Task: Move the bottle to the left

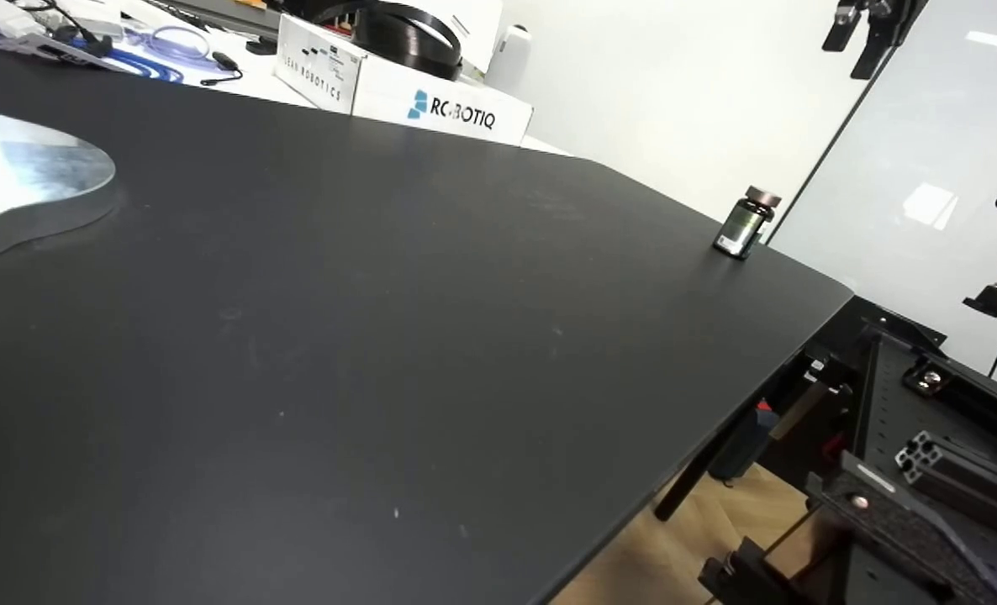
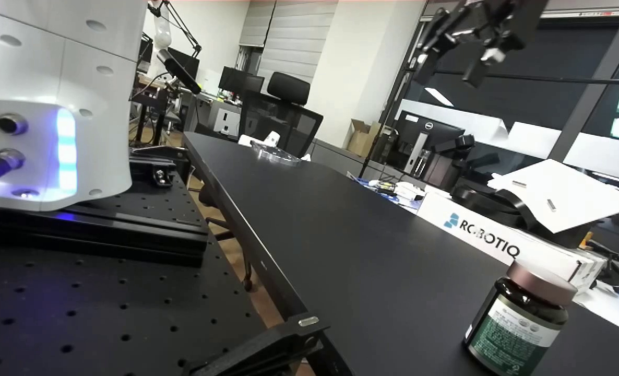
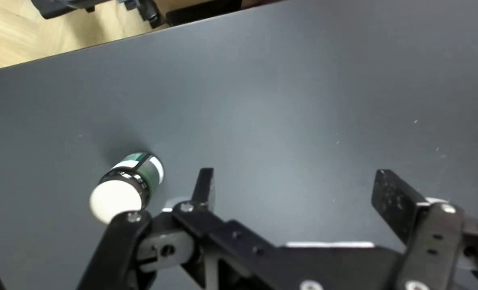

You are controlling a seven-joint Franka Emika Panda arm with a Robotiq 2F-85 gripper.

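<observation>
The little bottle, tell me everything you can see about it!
The bottle is stubby, dark and shiny like glass, with a green-and-white printed label and a brownish-pink, metallic-looking cap. It stands upright, closed, on the dark table, toward the right in both exterior views. Only the table touches it.

The black bench (image 1: 381,336) presents a smooth top bearing small pale specks and faint scuffs. A dark bottle (image 2: 518,321) with a green-and-white label and coppery cap stands upright on it, close to an edge; a shiny slab (image 1: 40,168) with a curved outline lies flat, well apart.
</observation>
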